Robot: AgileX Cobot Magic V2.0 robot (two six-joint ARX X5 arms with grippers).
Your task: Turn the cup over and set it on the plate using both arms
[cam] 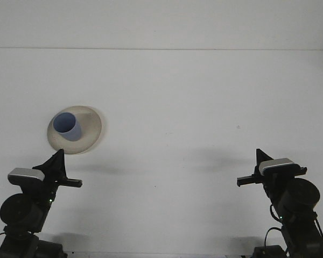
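A blue cup stands upright, mouth up, on a beige plate at the left of the white table. My left gripper sits at the lower left, below the plate and apart from it, with nothing in it. At the lower right my right gripper rests far from the cup and holds nothing. From this angle neither gripper shows whether it is open or shut.
The white table runs back to a far edge near the top of the view. Both arm bases take up the lower corners.
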